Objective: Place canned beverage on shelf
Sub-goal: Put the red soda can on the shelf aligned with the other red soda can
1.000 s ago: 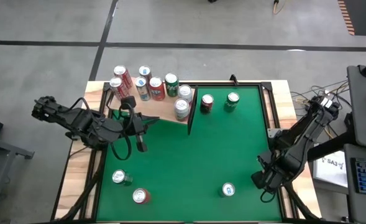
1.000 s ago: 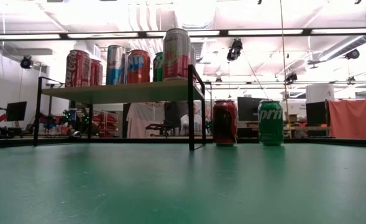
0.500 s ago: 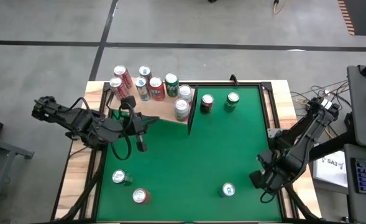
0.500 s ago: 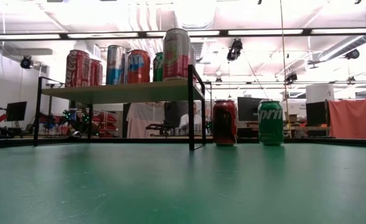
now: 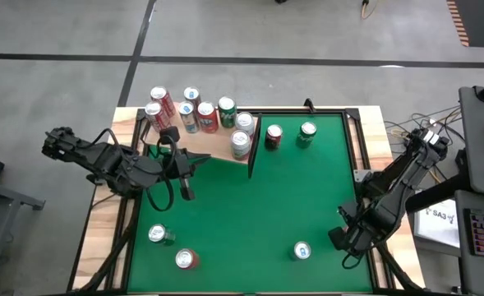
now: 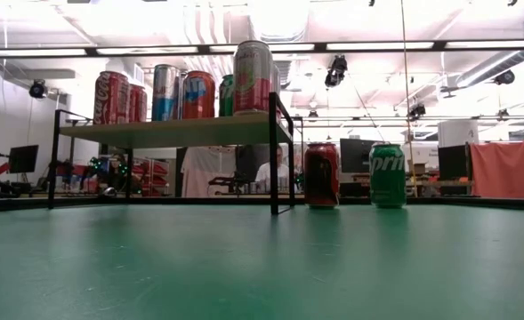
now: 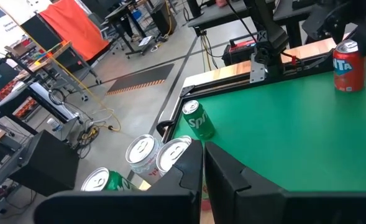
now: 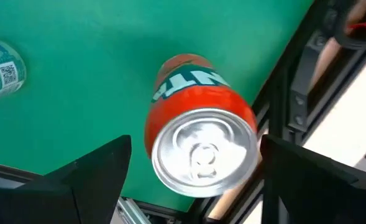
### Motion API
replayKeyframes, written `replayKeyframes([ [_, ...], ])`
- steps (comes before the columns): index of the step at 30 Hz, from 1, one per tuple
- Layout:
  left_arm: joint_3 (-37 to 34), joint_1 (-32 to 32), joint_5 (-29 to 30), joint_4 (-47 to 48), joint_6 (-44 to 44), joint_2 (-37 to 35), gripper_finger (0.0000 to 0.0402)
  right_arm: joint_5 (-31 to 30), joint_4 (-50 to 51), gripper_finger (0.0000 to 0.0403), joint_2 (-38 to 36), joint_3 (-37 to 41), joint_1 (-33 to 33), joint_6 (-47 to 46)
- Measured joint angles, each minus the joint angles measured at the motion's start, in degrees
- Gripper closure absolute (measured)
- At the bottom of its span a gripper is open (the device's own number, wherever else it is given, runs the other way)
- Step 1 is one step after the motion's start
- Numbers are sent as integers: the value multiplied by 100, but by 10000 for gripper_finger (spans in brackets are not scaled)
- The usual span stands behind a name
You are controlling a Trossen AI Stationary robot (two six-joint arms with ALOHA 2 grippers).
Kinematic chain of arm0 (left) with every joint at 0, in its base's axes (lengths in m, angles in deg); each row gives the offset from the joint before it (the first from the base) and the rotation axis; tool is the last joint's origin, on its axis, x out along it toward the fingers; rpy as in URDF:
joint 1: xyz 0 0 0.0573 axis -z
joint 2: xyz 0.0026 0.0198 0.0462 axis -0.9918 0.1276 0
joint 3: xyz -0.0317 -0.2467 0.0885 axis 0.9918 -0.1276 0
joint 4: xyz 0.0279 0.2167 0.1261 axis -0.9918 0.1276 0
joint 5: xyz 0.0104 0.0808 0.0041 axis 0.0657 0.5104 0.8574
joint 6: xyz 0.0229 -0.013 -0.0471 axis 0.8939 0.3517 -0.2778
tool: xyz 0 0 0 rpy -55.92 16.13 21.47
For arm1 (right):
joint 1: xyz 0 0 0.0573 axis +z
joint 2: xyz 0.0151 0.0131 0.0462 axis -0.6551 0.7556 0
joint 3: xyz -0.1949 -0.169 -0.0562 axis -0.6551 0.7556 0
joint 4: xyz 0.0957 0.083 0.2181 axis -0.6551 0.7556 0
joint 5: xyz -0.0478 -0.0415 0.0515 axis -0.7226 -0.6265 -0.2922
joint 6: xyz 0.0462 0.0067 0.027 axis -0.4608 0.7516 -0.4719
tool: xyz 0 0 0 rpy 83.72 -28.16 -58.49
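The orange can (image 5: 301,250) stands upright on the bench (image 5: 291,197), its long axis vertical and its lid up. It is well apart from the shelf (image 5: 217,146), diagonally across the green toward the right arm's side. The right gripper (image 5: 345,239) is much the nearer: its jaws are spread wide and empty, and the can sits just ahead of them, in line with the gap. The likely move is a drop straight down, then a squeeze. The left gripper (image 5: 194,161) waits beside the shelf, jaws clenched on nothing.
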Motion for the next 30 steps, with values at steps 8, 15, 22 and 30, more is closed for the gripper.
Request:
replayKeyframes([
  [8, 0, 0, 1, 2, 0, 0, 402, -95, -668, 58, 53, 631, 2, -54],
  [15, -6, 0, -1, 2, 54, 0, 402, -292, -1019, 103, 53, 1007, 0, -193],
  [22, -98, 0, -64, 5, 4, 0, 402, -1333, 92, 116, 28, 533, -29, -383],
  [30, -261, 0, -291, 0, 19, 0, 402, -3516, 1753, 116, 21, -644, -337, -41],
])
